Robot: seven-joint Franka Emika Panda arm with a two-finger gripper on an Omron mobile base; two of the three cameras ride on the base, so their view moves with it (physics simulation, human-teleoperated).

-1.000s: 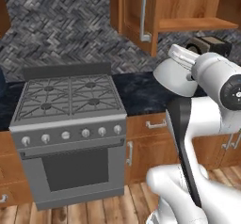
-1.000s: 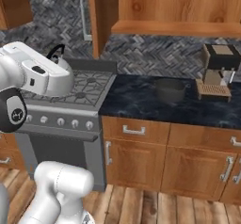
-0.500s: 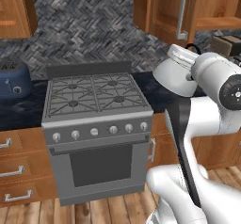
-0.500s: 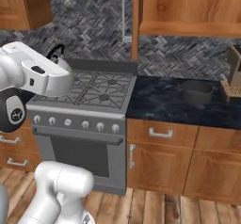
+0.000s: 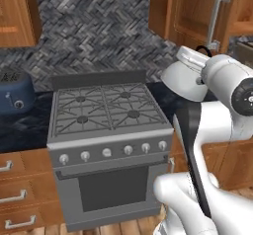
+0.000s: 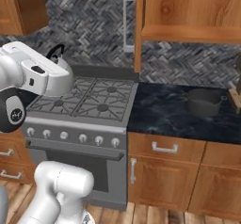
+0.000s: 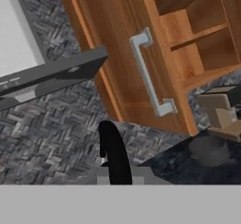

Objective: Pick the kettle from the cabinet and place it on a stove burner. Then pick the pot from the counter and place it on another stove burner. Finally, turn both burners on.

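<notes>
The silvery-white kettle (image 5: pixel 184 77) (image 6: pixel 60 79) hangs tilted in the air at the arm's end, level with the stove's back. My gripper (image 7: pixel 117 173) is shut on its thin black arched handle (image 7: pixel 112 150). The grey stove (image 5: pixel 106 111) (image 6: pixel 89 98) has bare grates, with dark burner caps (image 5: pixel 133 114) (image 6: pixel 102 108) under them. The dark grey pot (image 6: pixel 203 101) (image 7: pixel 209 149) sits on the black counter (image 6: pixel 162 111) right of the stove. Above the pot, the wood cabinet (image 6: pixel 188 11) (image 7: pixel 197 28) stands with its door (image 7: pixel 120 53) open.
A blue toaster (image 5: pixel 15 96) stands on the counter left of the stove. A row of round knobs (image 5: pixel 106 152) (image 6: pixel 73 136) lines the stove front. A brown boxy appliance (image 7: pixel 221 108) sits to the right of the pot. Wooden drawers (image 6: pixel 164 148) run under the counter.
The base has driven left, so the whole scene slid right in both base views and the stove now sits in front. The arm and kettle keep their pose.
</notes>
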